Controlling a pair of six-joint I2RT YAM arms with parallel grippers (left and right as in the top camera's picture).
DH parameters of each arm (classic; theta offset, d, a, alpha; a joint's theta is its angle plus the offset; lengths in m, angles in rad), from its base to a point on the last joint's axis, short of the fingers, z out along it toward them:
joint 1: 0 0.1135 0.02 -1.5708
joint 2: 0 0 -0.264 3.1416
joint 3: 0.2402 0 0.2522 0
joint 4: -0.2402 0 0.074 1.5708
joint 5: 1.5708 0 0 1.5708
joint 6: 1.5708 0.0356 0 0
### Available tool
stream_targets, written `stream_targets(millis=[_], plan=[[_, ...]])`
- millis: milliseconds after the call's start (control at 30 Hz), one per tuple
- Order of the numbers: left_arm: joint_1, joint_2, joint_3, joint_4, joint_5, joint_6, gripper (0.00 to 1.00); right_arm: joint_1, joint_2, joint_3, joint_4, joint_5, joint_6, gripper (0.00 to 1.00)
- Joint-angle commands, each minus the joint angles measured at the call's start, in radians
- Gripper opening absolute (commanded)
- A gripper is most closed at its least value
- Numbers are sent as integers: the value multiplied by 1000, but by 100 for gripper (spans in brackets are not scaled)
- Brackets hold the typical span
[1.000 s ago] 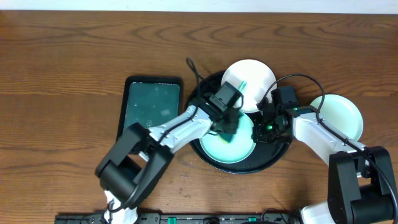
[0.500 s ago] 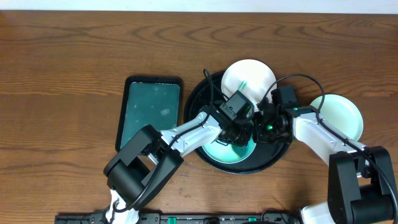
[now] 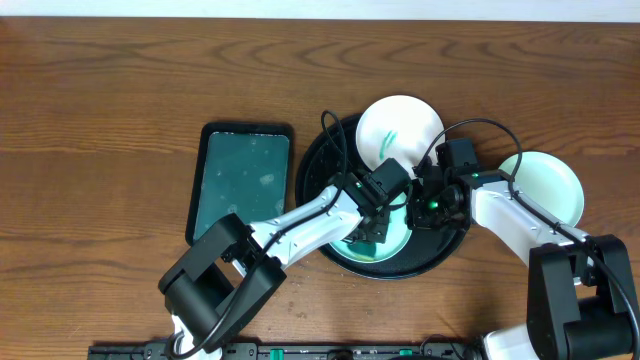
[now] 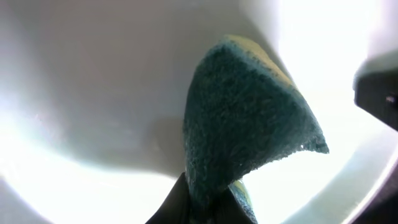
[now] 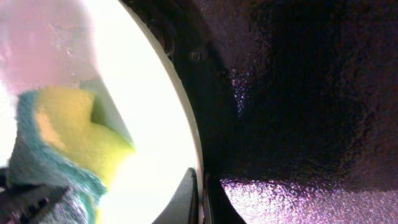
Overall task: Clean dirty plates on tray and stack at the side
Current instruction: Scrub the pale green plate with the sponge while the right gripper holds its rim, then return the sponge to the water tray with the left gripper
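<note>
The round black tray (image 3: 448, 245) holds two plates. One white plate with green smears (image 3: 400, 126) leans on its far rim. An aqua-tinted plate (image 3: 385, 248) lies in its middle. My left gripper (image 3: 372, 225) is shut on a teal and yellow sponge (image 4: 249, 118) pressed onto this plate (image 4: 93, 74). My right gripper (image 3: 425, 205) is shut on the plate's right rim (image 5: 194, 149); the sponge shows at the left of the right wrist view (image 5: 68, 137). A third plate (image 3: 550, 185) lies on the table to the right of the tray.
A rectangular dark-green tray (image 3: 242, 180) lies left of the round tray, with nothing on it. A black cable (image 3: 325, 125) loops over the round tray's far left rim. Wooden table (image 3: 120, 90) all round.
My left gripper with the sponge has swept across the middle plate toward its near part. The right arm and the plates have not moved.
</note>
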Motion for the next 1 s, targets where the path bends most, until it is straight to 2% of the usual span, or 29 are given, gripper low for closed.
stream_targets(millis=[0,200,267,367,567,767,867,967], plan=[[30,21,-44,-34,-331,43,7,0,26,-11,-8,65,-9,1],[30,21,-44,-51,-683,85,7,0,26,-11,-8,66,-9,1],[30,21,-43,-52,-740,97,7,0,26,-11,-8,66,-9,1],[30,20,-32,-64,-745,106,8,0,26,-11,-8,66,-9,1],[35,-52,34,-151,-562,47,7,0,26,-11,-5,76,-9,1],[86,-275,54,-172,-298,39,8,0,26,-11,-8,76,-9,1],[152,-402,54,-221,-267,40,8,0,26,-11,-8,76,-9,1],[248,-485,52,-277,-272,95,11,0,26,-11,-8,76,-9,1]])
